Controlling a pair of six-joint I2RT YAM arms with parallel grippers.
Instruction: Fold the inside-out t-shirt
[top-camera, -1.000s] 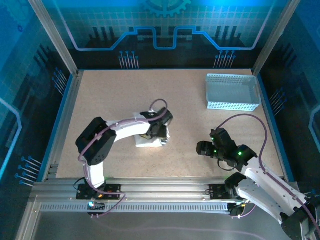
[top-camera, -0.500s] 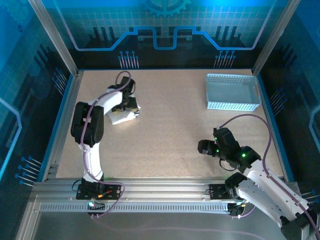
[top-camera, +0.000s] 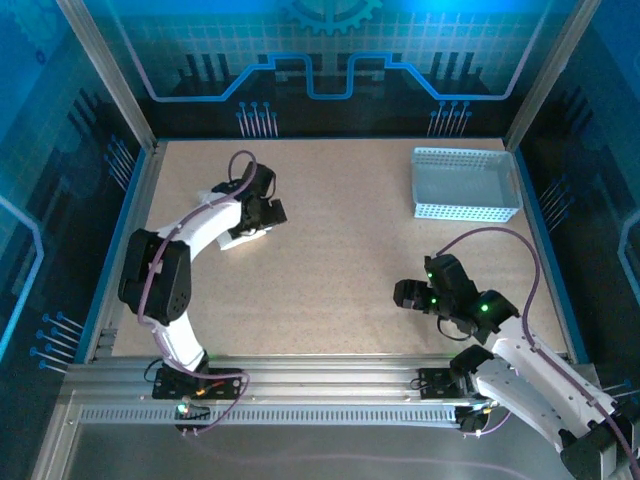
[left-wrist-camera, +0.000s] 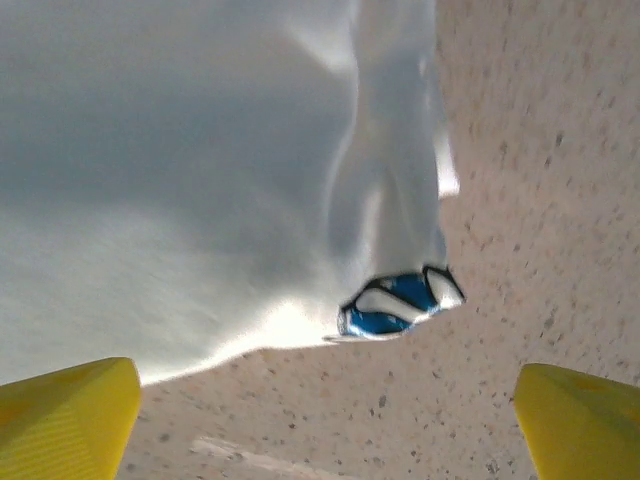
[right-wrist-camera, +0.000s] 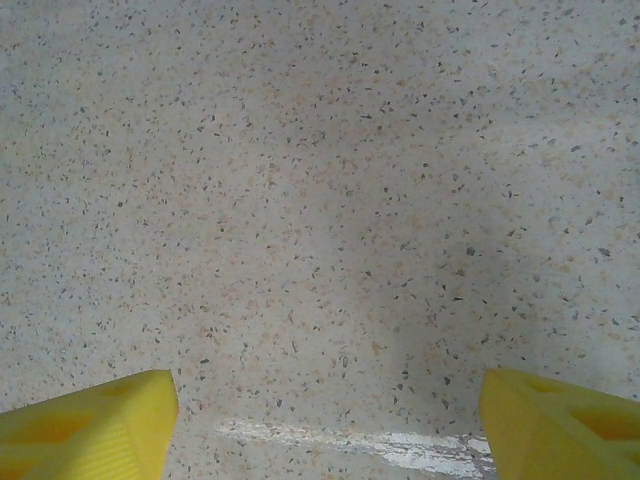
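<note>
From above: the white soft cloth t-shirt (top-camera: 240, 238) lies bunched at the far left of the speckled worktop (top-camera: 340, 250), the left pincer (top-camera: 268, 213) right over it. The light blue-grey perforated plastic basket (top-camera: 465, 185) sits well apart, far right. Left wrist: yellow fingers (left-wrist-camera: 70, 415) spread wide, the shirt's blue logo (left-wrist-camera: 400, 305) just ahead. Right wrist: the right pincer (right-wrist-camera: 320, 420) gapes over the worktop.

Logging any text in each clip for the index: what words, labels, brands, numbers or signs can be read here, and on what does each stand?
None can be read.
On the t-shirt: a blue-and-dark printed logo, shapes only, too blurred for letters.
On the back wall: gear and circuit-line graphics, no words.
On the basket: no label visible.
</note>
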